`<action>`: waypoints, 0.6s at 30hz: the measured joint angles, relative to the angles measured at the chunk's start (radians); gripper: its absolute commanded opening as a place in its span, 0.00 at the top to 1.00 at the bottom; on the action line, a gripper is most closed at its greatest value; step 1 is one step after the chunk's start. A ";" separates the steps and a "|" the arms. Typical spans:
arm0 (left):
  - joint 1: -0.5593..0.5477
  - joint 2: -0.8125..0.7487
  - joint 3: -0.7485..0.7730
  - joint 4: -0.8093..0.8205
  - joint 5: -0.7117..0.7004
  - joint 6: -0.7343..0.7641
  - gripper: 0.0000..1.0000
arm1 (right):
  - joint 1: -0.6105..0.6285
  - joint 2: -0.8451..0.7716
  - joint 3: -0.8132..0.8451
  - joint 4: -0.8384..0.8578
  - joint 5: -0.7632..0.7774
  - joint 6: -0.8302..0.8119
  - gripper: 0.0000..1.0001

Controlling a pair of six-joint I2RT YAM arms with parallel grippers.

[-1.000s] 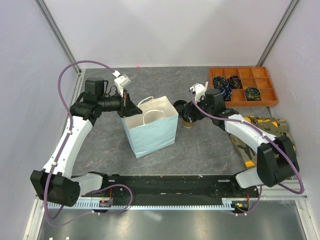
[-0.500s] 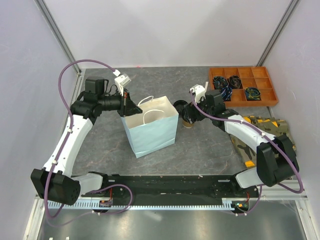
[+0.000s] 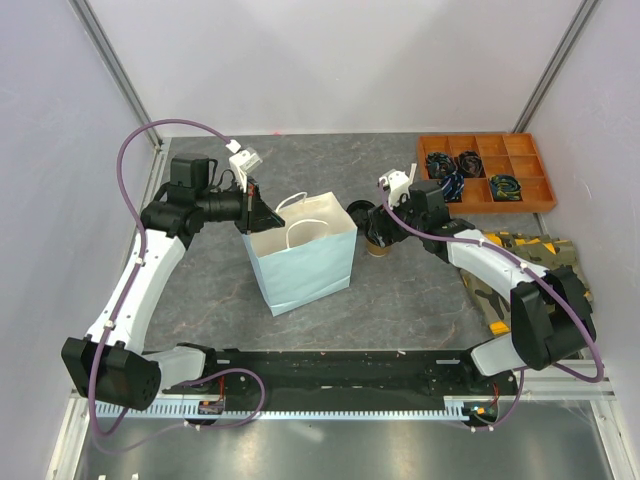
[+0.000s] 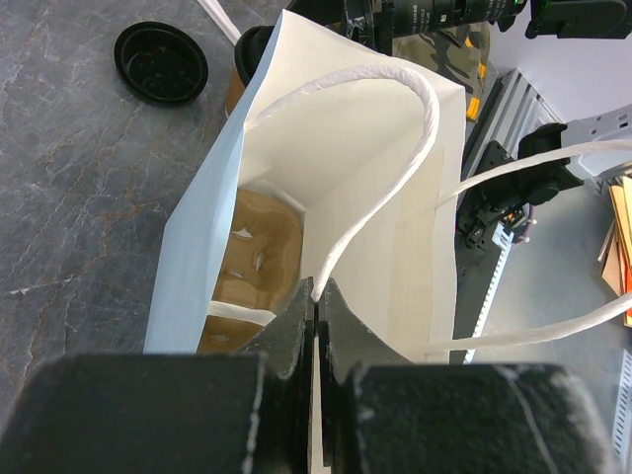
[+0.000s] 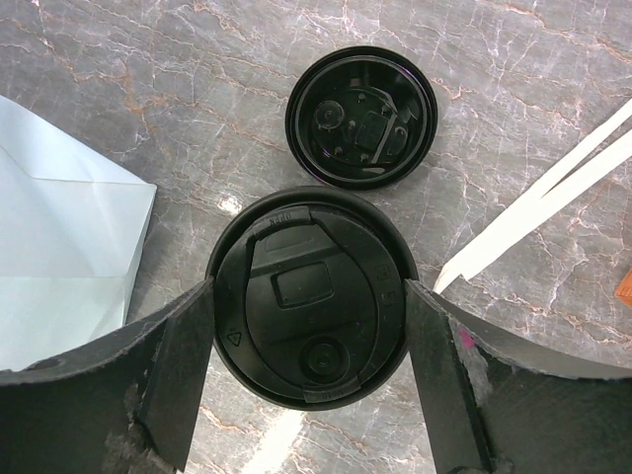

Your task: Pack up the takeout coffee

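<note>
The takeout coffee (image 5: 311, 296), a tan cup under a black lid, stands on the table just right of the light-blue paper bag (image 3: 305, 265). From above, my right gripper (image 5: 309, 296) straddles the cup, its fingers (image 5: 178, 365) pressed against both sides under the lid rim. In the top view the cup (image 3: 377, 246) sits below that gripper (image 3: 380, 232). My left gripper (image 4: 316, 291) is shut on the bag's far white handle, holding the bag (image 4: 375, 178) open. A tan pulp carrier (image 4: 262, 247) lies inside the bag.
A loose black lid (image 5: 360, 117) lies upside down on the table just beyond the cup. An orange compartment tray (image 3: 485, 172) with rolled-up patterned cloths sits at the back right. A camouflage cloth (image 3: 525, 265) lies along the right edge.
My right gripper's fingers have narrowed onto the sides of the cup. The left arm and the bag have not moved.
</note>
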 measured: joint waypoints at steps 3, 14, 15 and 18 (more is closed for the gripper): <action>0.000 0.000 0.000 0.000 0.000 0.000 0.98 | 0.000 0.000 -0.002 0.001 0.000 -0.003 0.21; 0.000 0.000 0.000 0.000 0.000 0.000 0.98 | 0.000 0.000 -0.003 0.006 -0.007 -0.015 0.34; 0.000 0.000 0.000 0.000 0.000 0.000 0.98 | 0.000 0.000 -0.003 0.005 -0.007 -0.015 0.34; 0.000 0.000 0.000 0.000 0.000 0.000 0.98 | 0.000 -0.003 -0.003 -0.001 -0.008 -0.014 0.36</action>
